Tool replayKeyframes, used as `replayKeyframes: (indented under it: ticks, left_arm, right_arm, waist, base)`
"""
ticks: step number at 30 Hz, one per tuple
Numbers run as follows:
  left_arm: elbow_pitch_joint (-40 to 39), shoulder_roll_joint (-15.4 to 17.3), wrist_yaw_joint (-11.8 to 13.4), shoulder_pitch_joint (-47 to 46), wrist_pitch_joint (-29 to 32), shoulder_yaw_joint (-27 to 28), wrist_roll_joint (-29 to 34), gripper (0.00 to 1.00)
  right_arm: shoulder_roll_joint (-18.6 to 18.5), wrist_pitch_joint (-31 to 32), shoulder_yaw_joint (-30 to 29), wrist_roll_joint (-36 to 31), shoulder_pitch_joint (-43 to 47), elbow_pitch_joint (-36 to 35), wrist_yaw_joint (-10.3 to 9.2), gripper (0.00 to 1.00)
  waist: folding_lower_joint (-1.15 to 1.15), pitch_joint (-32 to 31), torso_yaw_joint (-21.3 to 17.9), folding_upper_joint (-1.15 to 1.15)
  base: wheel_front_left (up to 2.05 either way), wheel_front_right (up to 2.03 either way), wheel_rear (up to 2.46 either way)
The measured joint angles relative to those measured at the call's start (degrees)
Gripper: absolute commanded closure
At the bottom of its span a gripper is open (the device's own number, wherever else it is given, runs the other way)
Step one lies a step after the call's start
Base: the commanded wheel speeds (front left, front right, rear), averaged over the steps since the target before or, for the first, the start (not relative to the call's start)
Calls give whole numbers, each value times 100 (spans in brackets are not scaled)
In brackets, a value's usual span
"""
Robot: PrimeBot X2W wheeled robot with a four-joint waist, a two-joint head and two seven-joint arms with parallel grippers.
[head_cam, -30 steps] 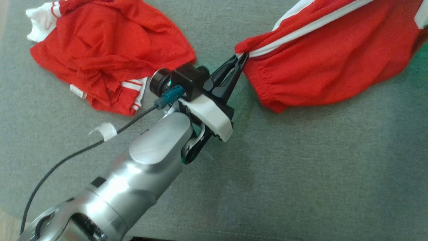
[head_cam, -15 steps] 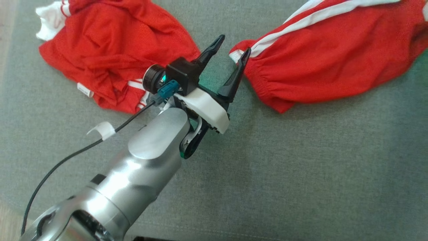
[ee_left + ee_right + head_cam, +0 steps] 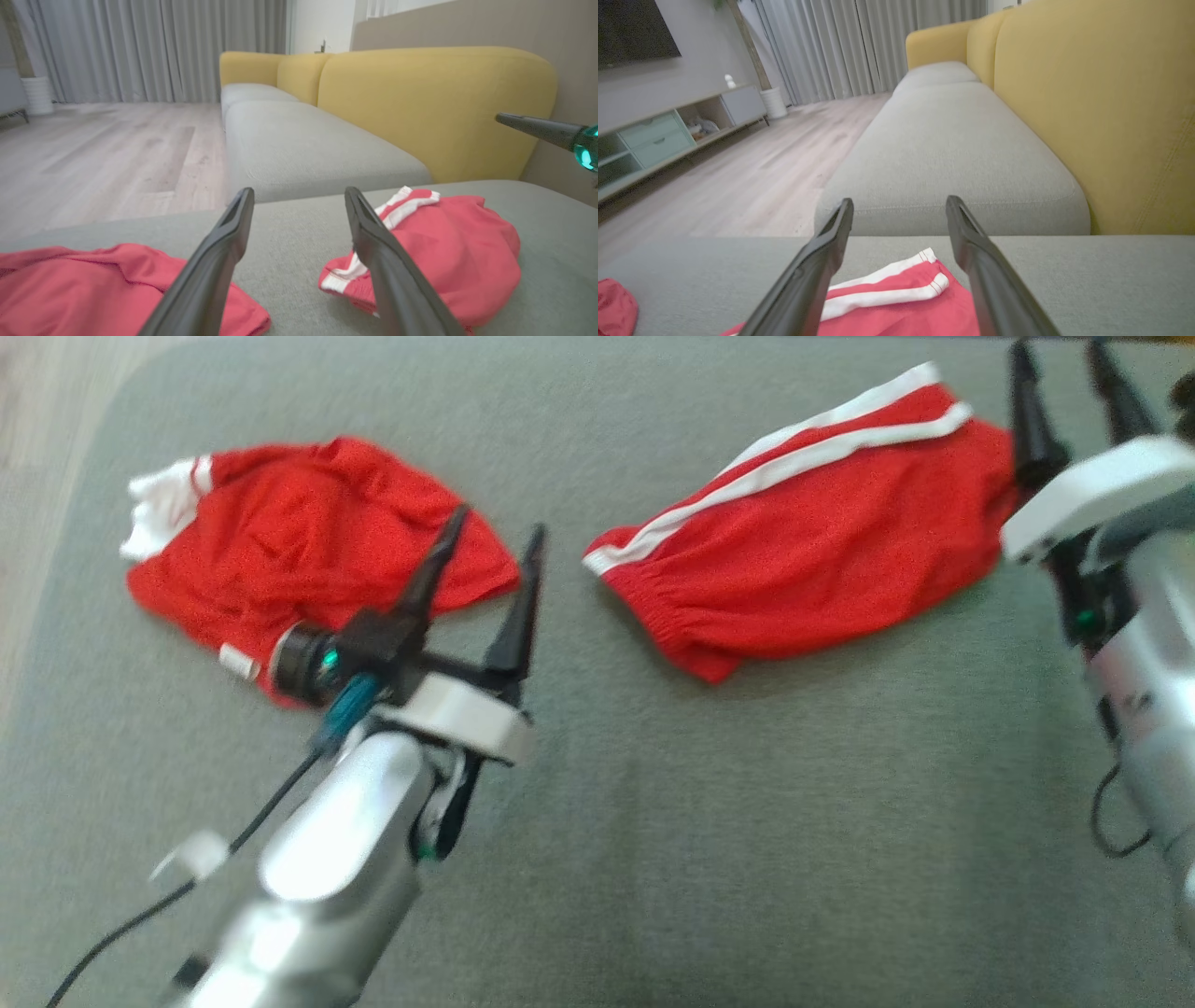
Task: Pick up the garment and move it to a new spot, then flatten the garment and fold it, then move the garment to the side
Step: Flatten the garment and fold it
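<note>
while left gripper [image 3: 498, 523] and right gripper [image 3: 1057, 349] gape empty near the shorts [image 3: 794, 551], right wrist view adds a cabinet [image 3: 668, 130].

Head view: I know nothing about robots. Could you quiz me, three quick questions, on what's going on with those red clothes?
1. True or false: the left gripper grips the striped shorts.
2. The clothes lie on: A a kitchen table, B a grey cushion, C a tiled floor.
3. How many red garments are there?
Key: 1 false, its jaws are open, clear of them; 2 B; 3 two, the shorts and a crumpled red garment.
</note>
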Motion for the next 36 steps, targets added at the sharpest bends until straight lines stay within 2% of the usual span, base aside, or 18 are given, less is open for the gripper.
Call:
replayKeyframes:
  ticks: [3,8,13,18,27,32,36]
  left_arm:
    - [-485,147,181,467,-8,412,290,0]
    - [-1169,288,379,1372,-21,903,827,0]
    - [-1427,292,445,2405,-24,1323,1109,0]
    - [-1471,221,404,3095,-24,1615,1318,0]
    - [-1484,-123,-30,2978,-24,1890,1722,0]
    - [-1450,-304,-230,2609,-24,2002,1872,0]
    - [-1377,-405,-367,2463,-24,2052,1964,0]
  right_arm:
    - [75,-33,-189,20,516,-855,0,0]
    - [387,-36,-891,-586,1862,-2304,0,0]
    - [1084,-37,-1502,-1296,3689,-3189,-1,0]
    - [1410,-36,-1740,-1634,4567,-3589,-1,0]
    - [1455,91,-1868,-2034,4348,-3667,-1,0]
    - [1361,736,-2351,-2186,3342,-3668,-1,0]
    - [1106,1472,-2847,-2302,2452,-3318,-1,0]
  waist:
    - [0,-220,-198,0]
    - [0,-535,-512,0]
    - [0,-788,-752,0]
    - [0,-855,-870,0]
    - [2,-520,-683,0]
    - [3,-186,-472,0]
    - [3,80,-242,0]
  base:
    - [0,0,0]
    - [0,0,0]
    - [0,0,0]
    - [0,0,0]
    - [0,0,0]
    - [0,0,0]
    - [0,0,0]
